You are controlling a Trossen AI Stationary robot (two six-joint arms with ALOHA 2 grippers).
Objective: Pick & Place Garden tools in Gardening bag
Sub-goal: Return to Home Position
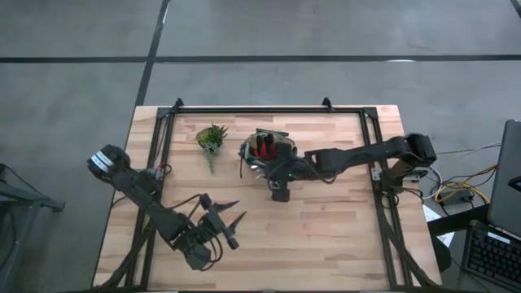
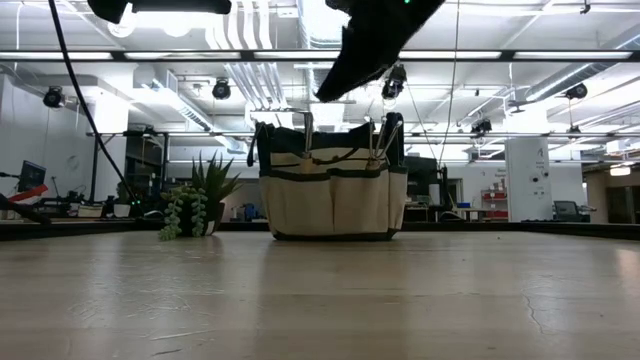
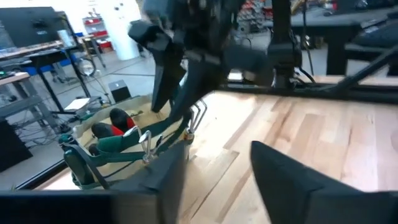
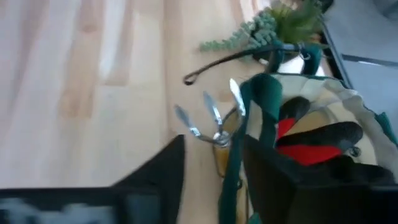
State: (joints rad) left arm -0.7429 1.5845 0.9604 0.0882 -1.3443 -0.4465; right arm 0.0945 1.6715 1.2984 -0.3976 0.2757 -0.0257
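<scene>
The tan gardening bag [image 1: 264, 150] with green trim stands upright on its base mid-table; it also shows in the low view [image 2: 333, 195]. Red-and-black tool handles stand inside it. A metal-tined fork [image 4: 211, 121] stands at the bag's side, tines sticking out, beside a green handle strap [image 4: 261, 99]. My right gripper [image 4: 214, 168] is open above the bag's near side; in the low view [image 2: 340, 80] it is clear of the bag. My left gripper [image 1: 228, 213] is open and empty at the near left. The shears are not made out.
A small spiky green plant [image 1: 212, 138] stands left of the bag, also in the low view [image 2: 200, 205]. A black frame [image 1: 269, 110] runs along the table's far and side edges. Bare wood lies near and right of the bag [image 1: 326, 228].
</scene>
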